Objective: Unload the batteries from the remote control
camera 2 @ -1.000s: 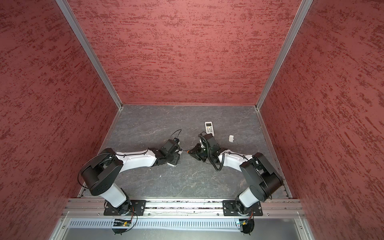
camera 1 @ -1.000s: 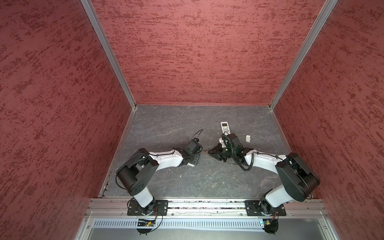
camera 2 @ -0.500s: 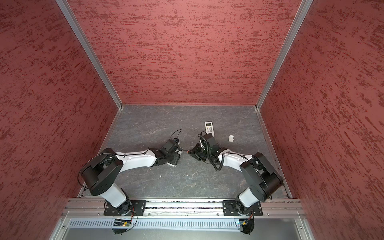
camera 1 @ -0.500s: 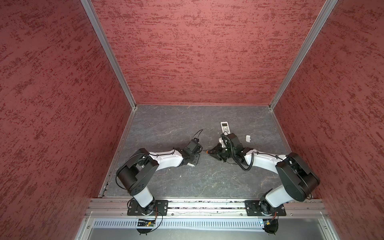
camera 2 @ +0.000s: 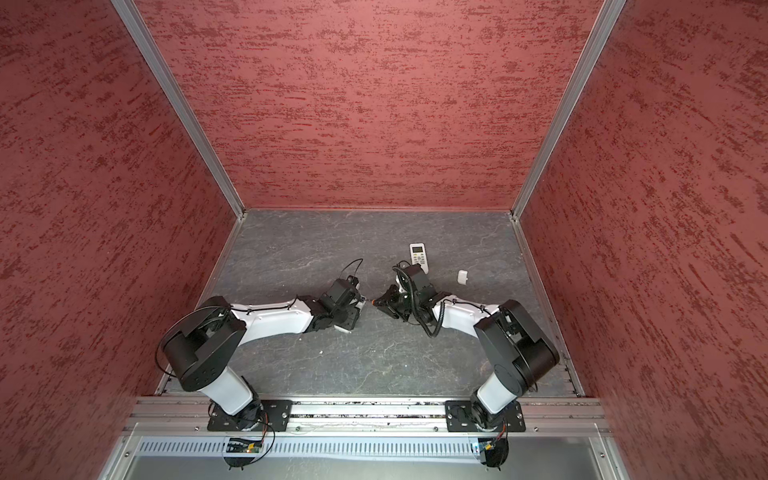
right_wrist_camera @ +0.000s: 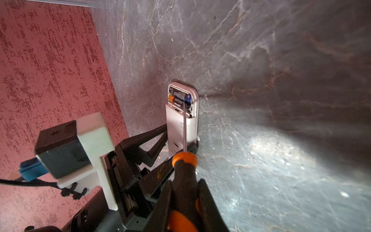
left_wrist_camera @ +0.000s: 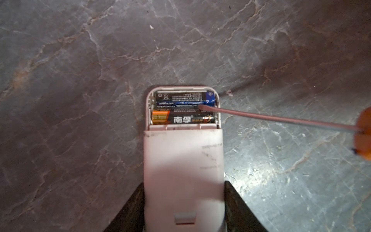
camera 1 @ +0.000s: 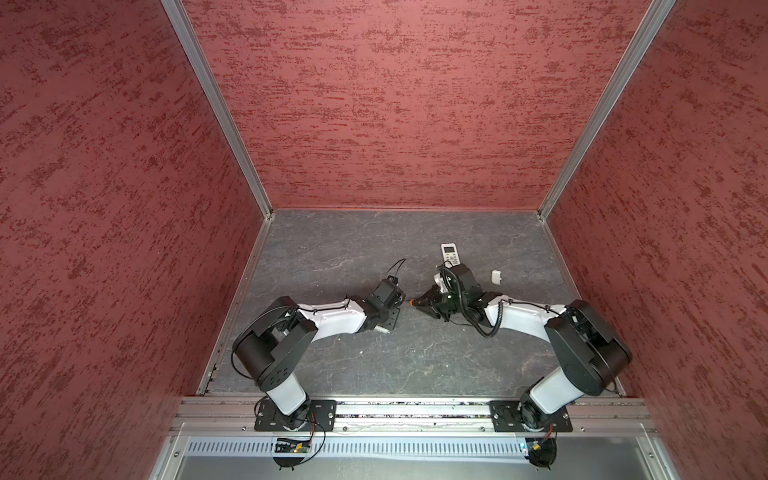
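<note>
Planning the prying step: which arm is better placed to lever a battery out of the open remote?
Right: the right gripper holds the screwdriver, tip at the batteries; left gripper clamps the remote.

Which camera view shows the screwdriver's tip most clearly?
The left wrist view: the screwdriver is close, its tip sharp at the gap between the two batteries in the open remote. The right wrist view shows handle and shaft, the tip tiny. In both top views only an orange speck shows between the arms.

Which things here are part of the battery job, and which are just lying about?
In the job: held remote, its two batteries, screwdriver, left gripper, right gripper.
Lying about: second remote, small white cover.
</note>
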Available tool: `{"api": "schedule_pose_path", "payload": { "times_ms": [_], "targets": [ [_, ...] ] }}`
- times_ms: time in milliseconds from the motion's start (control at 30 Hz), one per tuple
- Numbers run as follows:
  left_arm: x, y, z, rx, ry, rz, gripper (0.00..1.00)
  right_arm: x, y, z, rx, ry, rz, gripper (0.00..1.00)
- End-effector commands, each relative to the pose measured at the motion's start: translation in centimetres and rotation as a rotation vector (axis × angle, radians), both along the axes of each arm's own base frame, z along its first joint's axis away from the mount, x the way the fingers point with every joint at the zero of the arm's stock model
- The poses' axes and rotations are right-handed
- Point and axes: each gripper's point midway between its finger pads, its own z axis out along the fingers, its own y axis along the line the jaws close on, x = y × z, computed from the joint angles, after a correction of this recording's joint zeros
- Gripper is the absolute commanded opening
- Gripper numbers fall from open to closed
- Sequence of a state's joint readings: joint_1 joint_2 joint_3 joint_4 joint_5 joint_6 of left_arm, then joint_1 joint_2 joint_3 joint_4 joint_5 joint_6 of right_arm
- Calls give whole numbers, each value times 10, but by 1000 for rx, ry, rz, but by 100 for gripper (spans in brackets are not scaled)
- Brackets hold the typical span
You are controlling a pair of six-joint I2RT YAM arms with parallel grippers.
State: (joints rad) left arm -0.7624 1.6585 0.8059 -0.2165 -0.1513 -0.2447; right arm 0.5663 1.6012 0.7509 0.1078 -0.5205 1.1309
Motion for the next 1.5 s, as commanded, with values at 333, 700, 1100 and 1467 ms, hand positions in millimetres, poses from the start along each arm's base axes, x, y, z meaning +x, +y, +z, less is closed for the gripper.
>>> {"api": "schedule_pose_path", "payload": {
  "times_ms": [333, 700, 1100, 1467],
  "targets": [
    [-37, 16, -35, 77, 173, -40, 49, 3, -5, 10, -59, -37, -1, 0],
    [-38, 16, -35, 74, 171, -43, 49, 2, -11, 8, -95, -35, -8, 0],
    [-38, 15, -36, 74, 174, -46, 49, 2, -13, 7, -109, -38, -7, 0],
    [-39, 15, -35, 74, 181, -48, 49, 8, -13, 10, -143, -56, 6, 0]
  ]
}}
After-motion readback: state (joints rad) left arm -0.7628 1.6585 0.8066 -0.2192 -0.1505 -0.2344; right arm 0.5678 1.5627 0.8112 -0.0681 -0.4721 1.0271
